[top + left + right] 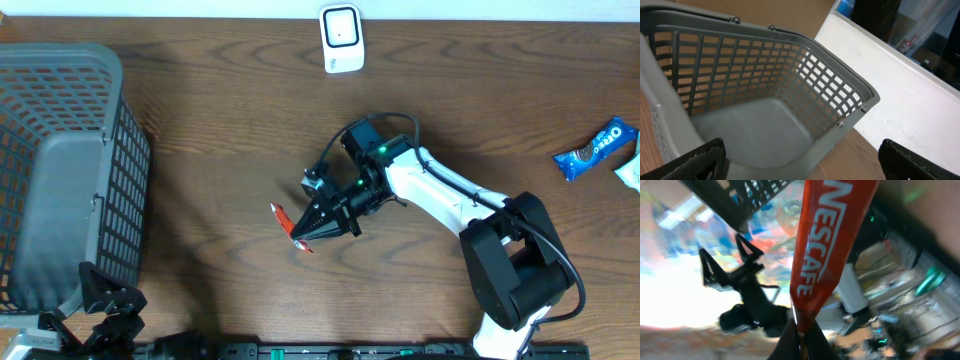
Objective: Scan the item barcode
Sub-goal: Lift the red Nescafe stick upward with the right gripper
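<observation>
A red Nescafe sachet (288, 224) is pinched at one end by my right gripper (312, 231), which is shut on it over the middle of the table. In the right wrist view the sachet (822, 250) sticks up from between the shut fingers (790, 342), its white lettering facing the camera. The white barcode scanner (342, 39) stands at the back edge, well away from the sachet. My left gripper (108, 310) rests at the front left beside the basket. Its fingers (695, 160) stand wide apart and hold nothing.
A large grey plastic basket (60, 170) fills the left side of the table; its inside (755, 120) holds nothing. A blue Oreo pack (597, 149) and a pale packet (630, 172) lie at the right edge.
</observation>
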